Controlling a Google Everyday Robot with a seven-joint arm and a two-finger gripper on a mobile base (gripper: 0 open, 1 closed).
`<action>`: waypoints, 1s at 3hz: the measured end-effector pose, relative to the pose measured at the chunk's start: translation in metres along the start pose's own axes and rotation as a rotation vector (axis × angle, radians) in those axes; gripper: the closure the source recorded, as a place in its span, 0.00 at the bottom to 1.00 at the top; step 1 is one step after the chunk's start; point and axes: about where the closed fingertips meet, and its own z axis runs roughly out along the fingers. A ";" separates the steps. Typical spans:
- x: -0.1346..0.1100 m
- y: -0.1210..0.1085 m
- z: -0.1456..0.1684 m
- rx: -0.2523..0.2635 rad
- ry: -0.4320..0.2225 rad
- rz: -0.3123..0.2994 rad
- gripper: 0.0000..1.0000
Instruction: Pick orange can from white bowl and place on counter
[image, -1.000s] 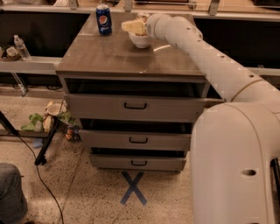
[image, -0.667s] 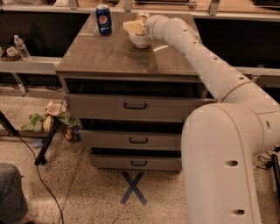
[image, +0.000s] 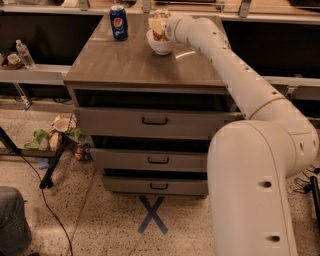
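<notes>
The orange can (image: 160, 33) stands upright in the white bowl (image: 161, 46), its silver top showing above my gripper. The bowl sits at the far middle of the counter (image: 135, 65), the grey-brown top of a three-drawer cabinet. My gripper (image: 158, 24) reaches in from the right, over the bowl, and is closed around the upper part of the can. I cannot tell whether the can's base still rests in the bowl. My white arm (image: 235, 75) runs from the lower right across the counter's right side.
A blue Pepsi can (image: 118, 22) stands on the counter left of the bowl. A water bottle (image: 24, 53) sits on the pale ledge (image: 35, 74) at left. Litter (image: 60, 137), a black stand leg (image: 52, 165) and a blue X (image: 152, 216) are on the floor.
The gripper and the can have shifted slightly over the bowl. The bowl and the Pepsi can stay in place.
</notes>
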 end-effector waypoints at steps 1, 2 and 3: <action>-0.032 -0.007 -0.019 0.000 -0.063 -0.004 0.99; -0.052 -0.032 -0.052 0.055 -0.085 -0.002 1.00; -0.058 -0.063 -0.098 0.152 -0.058 -0.005 1.00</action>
